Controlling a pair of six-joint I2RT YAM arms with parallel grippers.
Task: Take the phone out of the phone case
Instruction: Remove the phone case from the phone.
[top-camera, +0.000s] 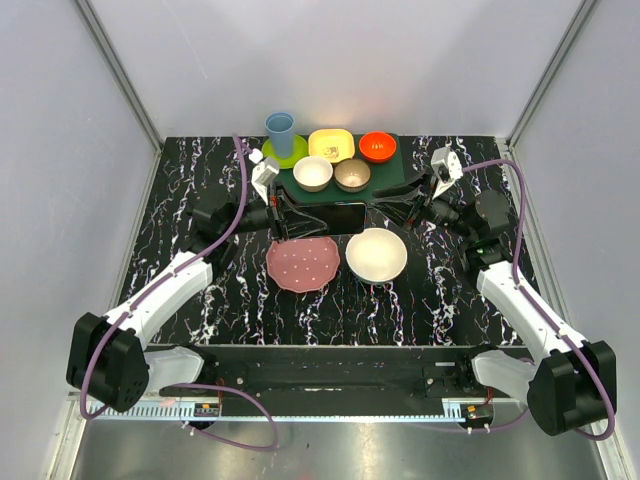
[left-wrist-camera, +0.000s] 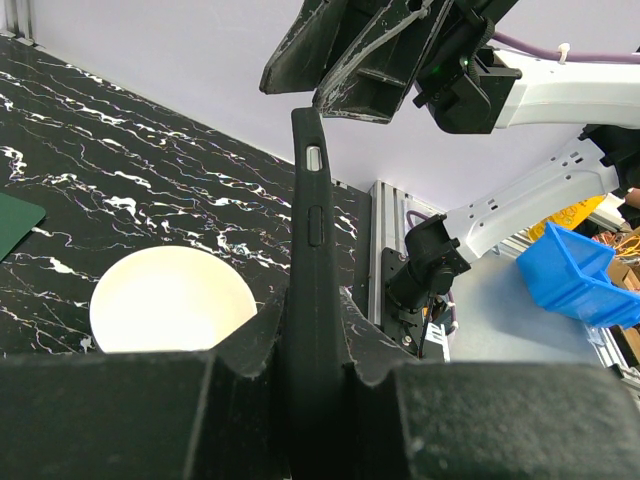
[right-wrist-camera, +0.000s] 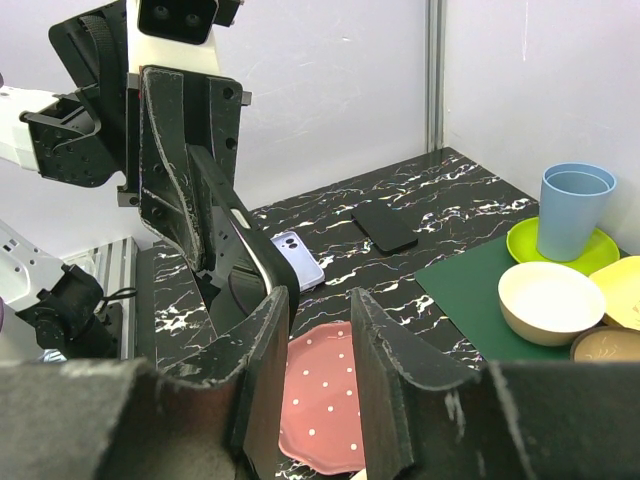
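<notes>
My left gripper (top-camera: 305, 218) (left-wrist-camera: 315, 340) is shut on the phone (top-camera: 338, 216) in its phone case (right-wrist-camera: 245, 235), held in the air above the pink plate. In the left wrist view the phone (left-wrist-camera: 310, 230) runs edge-on away from the jaws, side buttons showing. In the right wrist view it is a dark slab (right-wrist-camera: 220, 215) with the case as a pale rim along one long edge. My right gripper (top-camera: 392, 212) (right-wrist-camera: 318, 310) is open at the phone's far end. Its left finger (right-wrist-camera: 268, 340) is beside that end and the plate and table top show between the fingers.
Under the phone lie a pink dotted plate (top-camera: 302, 264) (right-wrist-camera: 325, 400) and a white bowl (top-camera: 376, 254) (left-wrist-camera: 170, 300). A green mat (top-camera: 395, 182) behind holds a blue cup (top-camera: 280, 130) and several bowls. A lavender phone-shaped slab (right-wrist-camera: 298, 258) and a black one (right-wrist-camera: 385, 228) lie on the table.
</notes>
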